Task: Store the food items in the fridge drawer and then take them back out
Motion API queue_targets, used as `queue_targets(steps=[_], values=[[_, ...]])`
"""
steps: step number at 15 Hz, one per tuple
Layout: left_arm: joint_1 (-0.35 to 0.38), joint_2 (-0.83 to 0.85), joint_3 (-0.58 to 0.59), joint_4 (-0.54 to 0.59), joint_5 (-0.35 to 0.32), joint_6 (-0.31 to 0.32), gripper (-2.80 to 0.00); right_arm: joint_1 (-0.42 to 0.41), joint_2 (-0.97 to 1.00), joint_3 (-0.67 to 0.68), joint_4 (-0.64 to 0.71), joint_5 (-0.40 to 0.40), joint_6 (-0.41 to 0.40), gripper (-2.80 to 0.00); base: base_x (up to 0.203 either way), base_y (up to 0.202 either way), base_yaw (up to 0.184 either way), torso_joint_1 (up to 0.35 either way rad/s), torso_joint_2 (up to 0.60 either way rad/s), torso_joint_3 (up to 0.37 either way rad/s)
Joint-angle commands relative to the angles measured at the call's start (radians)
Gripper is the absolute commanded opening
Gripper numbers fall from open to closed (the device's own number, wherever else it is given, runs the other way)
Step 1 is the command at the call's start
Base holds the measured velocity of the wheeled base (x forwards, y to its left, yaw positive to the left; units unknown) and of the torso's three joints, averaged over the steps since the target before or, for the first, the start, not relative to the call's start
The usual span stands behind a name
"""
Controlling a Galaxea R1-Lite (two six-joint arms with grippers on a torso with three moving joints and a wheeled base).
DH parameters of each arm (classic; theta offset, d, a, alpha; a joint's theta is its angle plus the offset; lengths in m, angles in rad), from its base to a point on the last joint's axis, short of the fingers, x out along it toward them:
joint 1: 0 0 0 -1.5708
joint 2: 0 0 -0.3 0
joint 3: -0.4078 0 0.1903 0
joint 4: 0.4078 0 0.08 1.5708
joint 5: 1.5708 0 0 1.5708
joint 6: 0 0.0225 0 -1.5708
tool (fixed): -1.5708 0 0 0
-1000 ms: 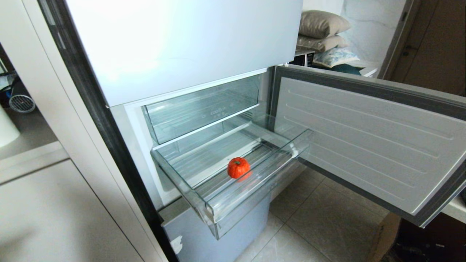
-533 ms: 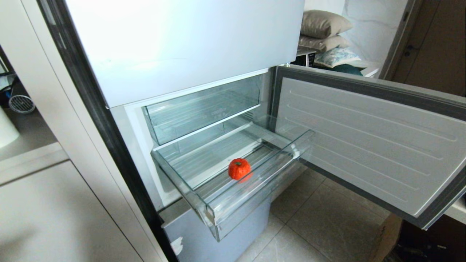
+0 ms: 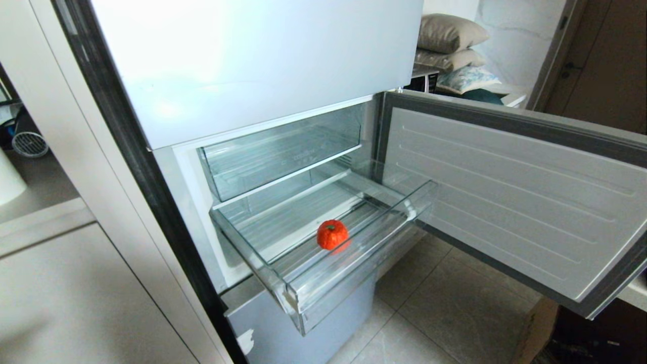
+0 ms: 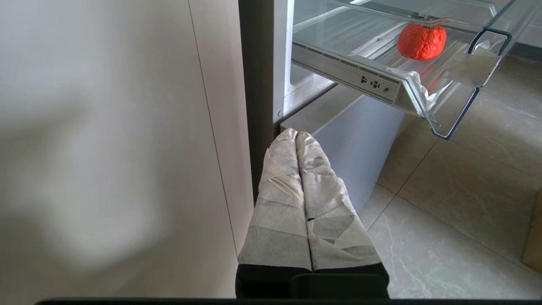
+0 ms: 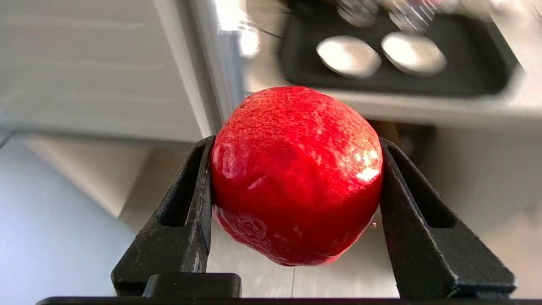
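Note:
The clear fridge drawer (image 3: 354, 263) is pulled out, and the orange-red pumpkin-like ball (image 3: 332, 234) with its green stem rests on the ribbed floor near the front lip. The left wrist view shows the same ball (image 4: 421, 41) inside the drawer (image 4: 406, 80). My left gripper (image 4: 296, 134), its fingers wrapped in pale tape, is shut and empty; it hangs low beside the fridge's dark edge, below and short of the drawer. My right gripper (image 5: 296, 146) is shut on the round red food item (image 5: 296, 173), its black fingers (image 5: 192, 190) pressing both sides. Neither arm appears in the head view.
The fridge door (image 3: 505, 197) stands swung open to the right over the tiled floor (image 3: 445, 313). A clear bin (image 3: 283, 151) sits above the drawer. A pale cabinet (image 3: 76, 283) flanks the fridge on the left. A dark tray with round dishes (image 5: 381, 55) lies beyond the held fruit.
The head view has shifted by a few pixels. The pumpkin-like ball and the drawer have stayed in place.

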State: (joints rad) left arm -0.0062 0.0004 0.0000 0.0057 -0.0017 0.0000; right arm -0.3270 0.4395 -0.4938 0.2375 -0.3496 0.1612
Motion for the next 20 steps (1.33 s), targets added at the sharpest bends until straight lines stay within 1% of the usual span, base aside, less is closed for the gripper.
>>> queue_targets(steps=[1,4,5,6,7,9,12,14,17,20], values=[[0.0,0.0,0.0,0.0,0.0,0.0,-2.8,-0.158,0.197,-0.038,-0.016,0.054,0.029,-2.8,0.0,0.0,0.0,0.0,0.0,0.0],[0.0,0.0,0.0,0.0,0.0,0.0,-2.8,-0.414,0.383,-0.052,-0.113,0.186,0.045,-2.8,0.0,0.0,0.0,0.0,0.0,0.0],[0.0,0.0,0.0,0.0,0.0,0.0,-2.8,-0.52,0.458,-0.051,-0.164,0.256,0.031,-2.8,0.0,0.0,0.0,0.0,0.0,0.0],[0.0,0.0,0.0,0.0,0.0,0.0,-2.8,-0.603,0.533,-0.05,-0.215,0.324,0.012,-2.8,0.0,0.0,0.0,0.0,0.0,0.0],[0.0,0.0,0.0,0.0,0.0,0.0,-2.8,-0.655,0.598,-0.053,-0.257,0.372,-0.004,-2.8,0.0,0.0,0.0,0.0,0.0,0.0],[0.0,0.0,0.0,0.0,0.0,0.0,-2.8,-0.707,0.736,-0.072,-0.323,0.417,-0.022,-2.8,0.0,0.0,0.0,0.0,0.0,0.0],[0.0,0.0,0.0,0.0,0.0,0.0,-2.8,-0.799,0.937,-0.142,-0.363,0.446,-0.031,-2.8,0.0,0.0,0.0,0.0,0.0,0.0],[0.0,0.0,0.0,0.0,0.0,0.0,-2.8,-0.859,1.061,-0.239,-0.368,0.474,-0.03,-2.8,0.0,0.0,0.0,0.0,0.0,0.0],[0.0,0.0,0.0,0.0,0.0,0.0,-2.8,-0.928,1.224,-0.381,-0.367,0.515,-0.026,-2.8,0.0,0.0,0.0,0.0,0.0,0.0],[0.0,0.0,0.0,0.0,0.0,0.0,-2.8,-0.994,1.357,-0.524,-0.336,0.567,-0.025,-2.8,0.0,0.0,0.0,0.0,0.0,0.0]])
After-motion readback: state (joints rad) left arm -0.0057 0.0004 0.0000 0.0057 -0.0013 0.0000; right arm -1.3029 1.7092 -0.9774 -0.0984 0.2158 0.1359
